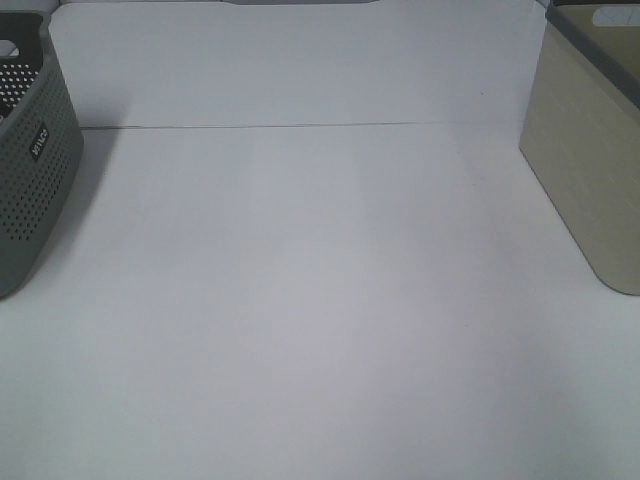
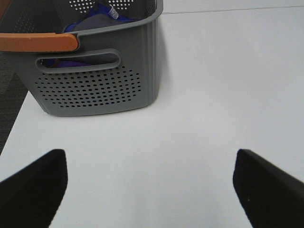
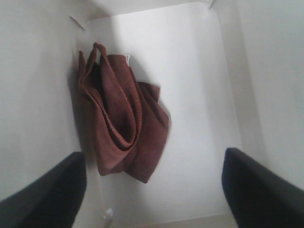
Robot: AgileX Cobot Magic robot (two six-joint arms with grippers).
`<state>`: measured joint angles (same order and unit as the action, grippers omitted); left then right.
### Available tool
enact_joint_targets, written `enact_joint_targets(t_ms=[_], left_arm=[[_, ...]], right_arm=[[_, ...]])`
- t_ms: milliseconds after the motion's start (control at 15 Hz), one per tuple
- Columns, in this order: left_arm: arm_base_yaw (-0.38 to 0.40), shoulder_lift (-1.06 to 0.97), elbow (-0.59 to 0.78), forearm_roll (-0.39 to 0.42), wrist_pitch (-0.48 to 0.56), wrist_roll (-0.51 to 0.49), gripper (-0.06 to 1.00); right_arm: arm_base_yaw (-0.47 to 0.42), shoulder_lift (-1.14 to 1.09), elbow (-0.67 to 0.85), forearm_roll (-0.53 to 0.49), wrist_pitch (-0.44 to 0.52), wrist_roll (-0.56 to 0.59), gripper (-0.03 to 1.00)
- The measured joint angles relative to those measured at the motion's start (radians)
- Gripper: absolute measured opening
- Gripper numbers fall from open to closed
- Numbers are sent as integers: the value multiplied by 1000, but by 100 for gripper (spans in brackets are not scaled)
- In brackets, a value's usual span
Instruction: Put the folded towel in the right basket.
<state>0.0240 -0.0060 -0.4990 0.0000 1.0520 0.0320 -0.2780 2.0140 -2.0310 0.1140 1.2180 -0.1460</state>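
White desk point(image 1: 320, 300): grey basket point(image 1: 30, 150) upper left, beige basket point(image 1: 585, 150) upper right holding towel point(image 3: 121, 126). Both tools wide.

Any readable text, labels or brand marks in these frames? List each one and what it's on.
Small dark label with white letters on the side of the grey perforated plastic basket: too blurred to read.
White sewn tag on the blue and grey fabric inside that basket: too small to read.
Small white tag at the edge of the dark red folded towel: no legible print.
Nothing else carries text.
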Motion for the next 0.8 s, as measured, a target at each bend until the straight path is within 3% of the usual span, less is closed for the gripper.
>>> enact_joint_targets(t_ms=[400, 800], left_arm=[[0, 0, 0, 0, 0, 0, 88], [0, 0, 0, 0, 0, 0, 88]], right_arm=[[6, -103, 0, 93, 1, 15, 77], [174, -342, 101, 54, -1, -4, 77]])
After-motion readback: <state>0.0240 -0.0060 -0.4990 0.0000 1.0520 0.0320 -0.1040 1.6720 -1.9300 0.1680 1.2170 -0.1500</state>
